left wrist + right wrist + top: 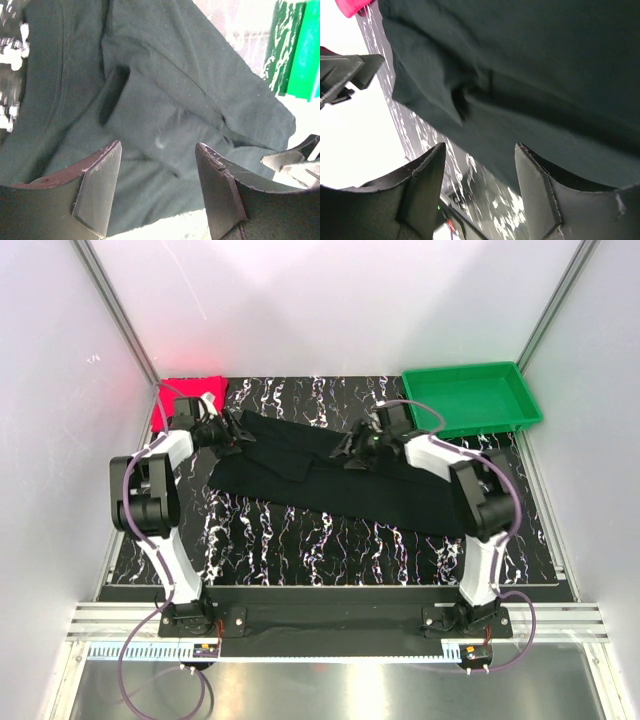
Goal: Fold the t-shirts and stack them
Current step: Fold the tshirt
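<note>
Lying spread under both sets of released, empty jaws: solid black soft cloth t-shirt, likely light and limp; you should pinch its hem edge. Pinkish-red cloth t-shirt: beyond left jaws.

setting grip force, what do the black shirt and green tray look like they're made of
Black shirt: soft knit cloth, probably cotton jersey, matte. It lies in wrinkles and folds, and stitched seams show in the left wrist view. Green tray: rigid plastic by the look, smooth and slightly glossy, with straight walls and a crisp rim.
</note>
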Robot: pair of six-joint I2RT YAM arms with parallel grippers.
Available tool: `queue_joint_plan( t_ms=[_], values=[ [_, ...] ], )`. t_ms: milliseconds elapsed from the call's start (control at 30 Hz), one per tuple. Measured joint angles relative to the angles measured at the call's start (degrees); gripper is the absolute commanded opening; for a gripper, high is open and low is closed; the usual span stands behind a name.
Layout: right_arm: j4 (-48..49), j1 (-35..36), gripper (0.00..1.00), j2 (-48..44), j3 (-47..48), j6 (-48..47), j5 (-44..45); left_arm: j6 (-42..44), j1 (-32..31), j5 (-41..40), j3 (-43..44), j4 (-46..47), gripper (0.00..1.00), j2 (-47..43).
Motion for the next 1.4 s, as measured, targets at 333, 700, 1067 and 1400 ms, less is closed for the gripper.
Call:
queue_joint_plan(
  t_ms=[333,700,1067,1400],
  values=[
    [6.8,7.2,0.66,11.6,11.0,5.9,2.1,4.8,0.0,-0.4,3.5,-1.0,0.65,3.5],
    [7.0,7.8,0.66,12.6,9.2,5.0,3.3,5.6,0.0,0.0,5.2,-1.9,0.61,8.8],
    [4.9,9.1,0.6,12.6,9.6,1.0,1.4,5.6,0.0,0.9,7.0,-1.2,0.58,10.0],
    [4.9,10.5,0.54,14.8,14.6,0.8,-1.2,4.1,0.0,3.3,7.3,0.0,0.43,11.1]
  ],
)
